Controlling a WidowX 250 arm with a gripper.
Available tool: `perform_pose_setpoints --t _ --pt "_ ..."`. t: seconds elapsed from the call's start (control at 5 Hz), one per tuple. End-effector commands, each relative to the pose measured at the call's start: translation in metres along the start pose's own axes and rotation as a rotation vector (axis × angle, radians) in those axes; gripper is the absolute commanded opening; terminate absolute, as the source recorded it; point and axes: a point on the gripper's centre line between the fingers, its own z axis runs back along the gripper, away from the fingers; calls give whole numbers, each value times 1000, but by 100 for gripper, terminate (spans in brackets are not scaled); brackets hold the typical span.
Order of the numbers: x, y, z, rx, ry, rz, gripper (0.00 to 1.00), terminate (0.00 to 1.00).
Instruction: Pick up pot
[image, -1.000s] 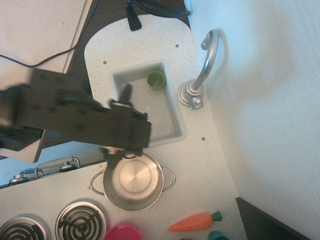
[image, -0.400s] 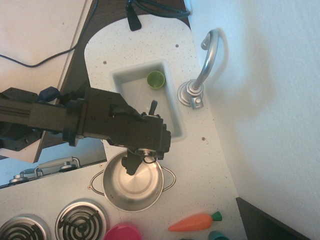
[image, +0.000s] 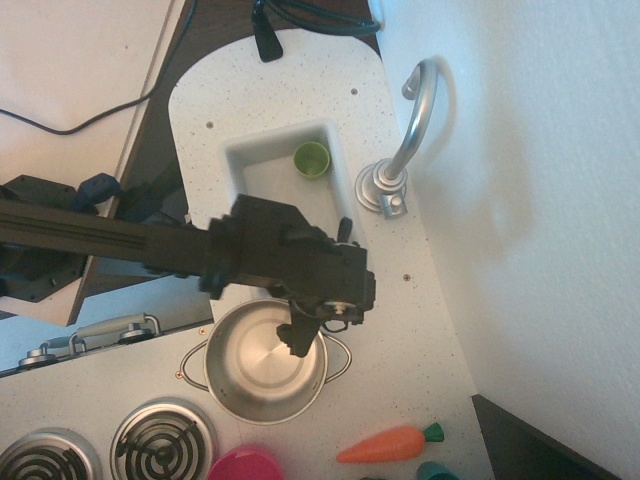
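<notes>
The shiny steel pot (image: 258, 368) stands on the counter just below the sink, with a wire loop handle on its left and right sides. My gripper (image: 318, 292) hangs over the pot's upper right rim, seen from above. One dark finger (image: 297, 338) reaches down inside the pot near the right rim. The other finger (image: 345, 228) shows over the sink's edge. The jaws stand wide apart and hold nothing. The black arm runs off to the left and hides the sink's lower part.
A small green cup (image: 311, 158) sits in the white sink (image: 236, 152). A grey faucet (image: 412, 125) stands to the right. A toy carrot (image: 388, 444), a pink bowl (image: 246, 466) and stove burners (image: 162, 441) lie along the bottom.
My gripper has moved to the right and slightly down, from over the pot's upper left to its upper right rim. The pot has not moved.
</notes>
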Motion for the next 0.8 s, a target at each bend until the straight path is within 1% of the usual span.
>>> perform_pose_setpoints --t 0.0,0.2,0.4,0.6 --pt "-2 -30 -16 30 29 -133 100 0" --pt "-1 -14 -16 20 15 -104 100 0" --pt "3 -3 -14 24 27 -116 100 0" --pt "1 1 -17 -4 -34 -23 0 0"
